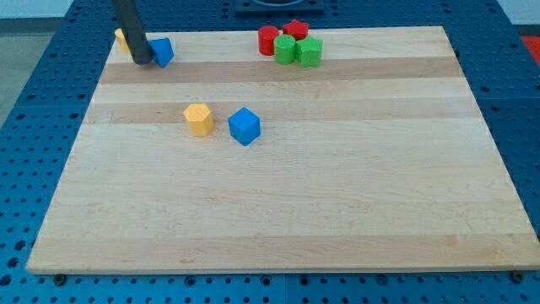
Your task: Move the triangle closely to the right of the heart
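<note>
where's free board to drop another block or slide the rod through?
Free: everything below the yellow block and blue cube, plus the view's right side below the green blocks. Crowded: top centre, where red blocks and green ones bunch up, and top left, where my tip sits between a yellow block and blue block.
</note>
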{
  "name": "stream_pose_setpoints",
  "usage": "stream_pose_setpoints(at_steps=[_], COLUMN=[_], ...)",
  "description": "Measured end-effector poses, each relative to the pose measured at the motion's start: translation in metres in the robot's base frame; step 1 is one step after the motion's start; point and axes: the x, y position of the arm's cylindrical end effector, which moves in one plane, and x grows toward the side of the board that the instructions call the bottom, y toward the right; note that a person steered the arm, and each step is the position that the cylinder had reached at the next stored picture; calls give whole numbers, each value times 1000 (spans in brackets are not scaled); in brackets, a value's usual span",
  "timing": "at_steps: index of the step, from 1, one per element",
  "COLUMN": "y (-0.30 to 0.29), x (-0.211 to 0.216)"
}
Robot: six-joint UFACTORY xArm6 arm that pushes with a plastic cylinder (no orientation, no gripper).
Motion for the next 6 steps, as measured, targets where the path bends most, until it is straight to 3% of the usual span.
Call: stream_pose_setpoints(at_steps=[2, 3, 6], y=[14, 45, 47], x=[37, 33, -42])
